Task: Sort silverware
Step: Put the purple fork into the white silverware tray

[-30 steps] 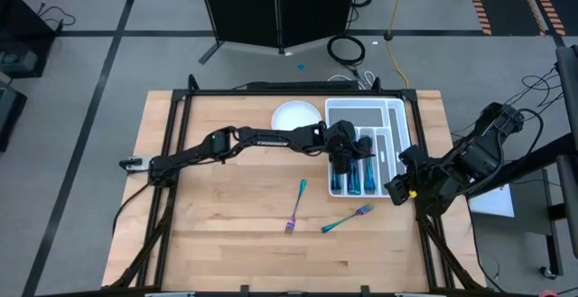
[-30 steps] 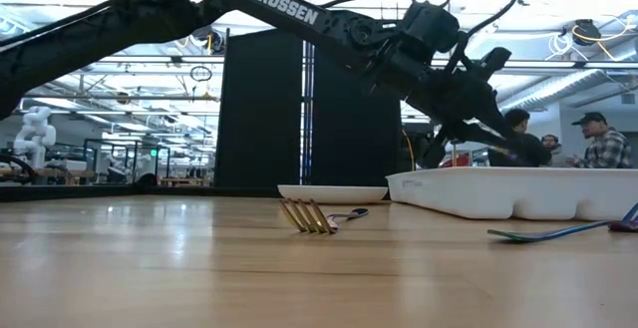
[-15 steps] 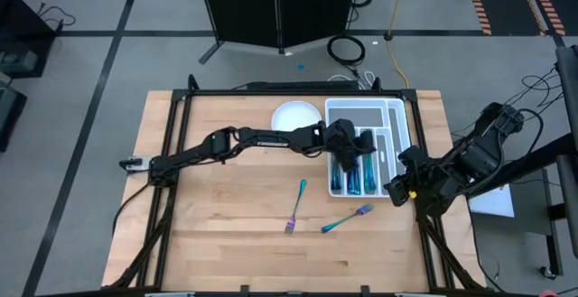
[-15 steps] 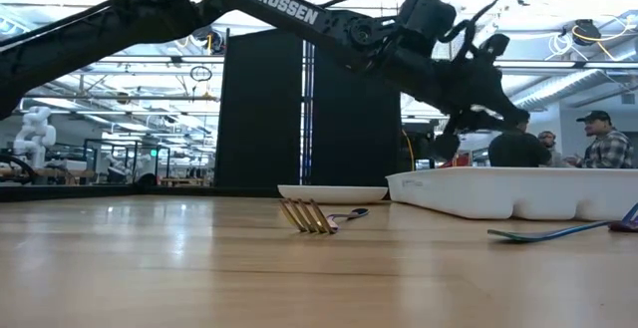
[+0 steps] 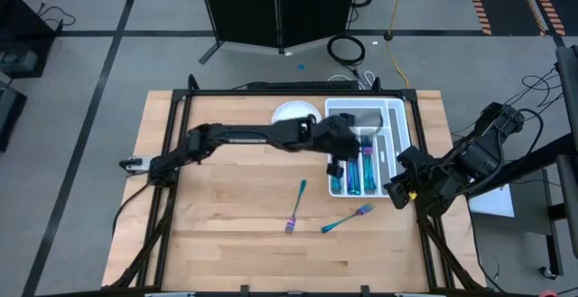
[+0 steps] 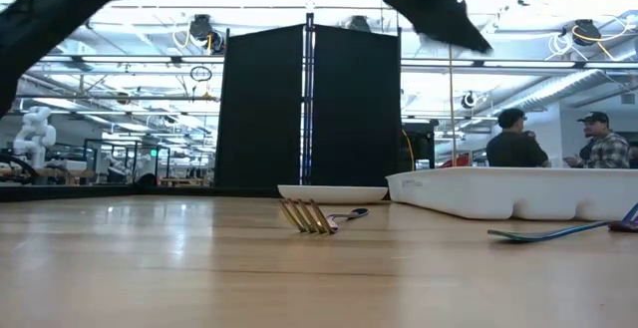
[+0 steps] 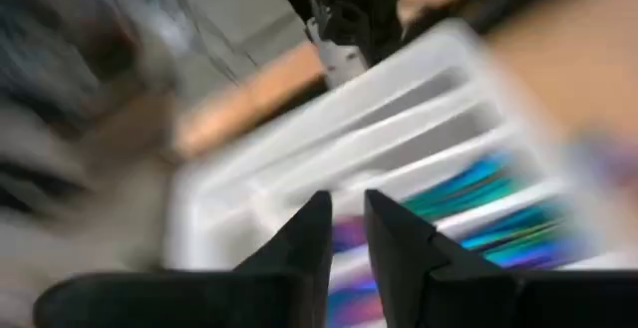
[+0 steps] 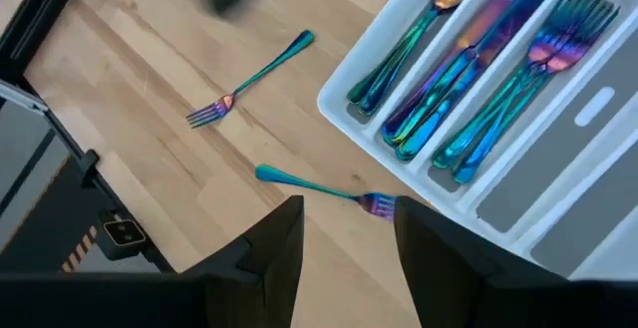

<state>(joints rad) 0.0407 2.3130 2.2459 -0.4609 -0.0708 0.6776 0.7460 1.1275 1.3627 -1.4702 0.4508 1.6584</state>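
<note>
Several iridescent pieces of silverware (image 8: 469, 79) lie in the near compartments of the white tray (image 5: 397, 107). Two forks lie flat on the wood: one (image 5: 296, 205) near the table's middle, one (image 5: 348, 218) just off the tray's near left corner. My left gripper (image 5: 337, 165) hangs high over the tray's left side. In the left wrist view its fingers (image 7: 348, 218) stand a little apart with nothing between them. My right gripper (image 8: 349, 233) waits open off the tray's near right corner, to the right of the second fork (image 8: 324, 190).
A round white plate (image 5: 293, 115) sits left of the tray at the far side. The tray's far compartments (image 5: 361, 116) look bare. Bare wood spreads to the left and near side of the two forks. People stand in the room beyond the table (image 6: 598, 144).
My left gripper has risen steeply from just above the tray, leaving the low view through its top edge. It has also rolled about its own axis and shifted a little toward the table's far side. The forks on the table have stayed put.
</note>
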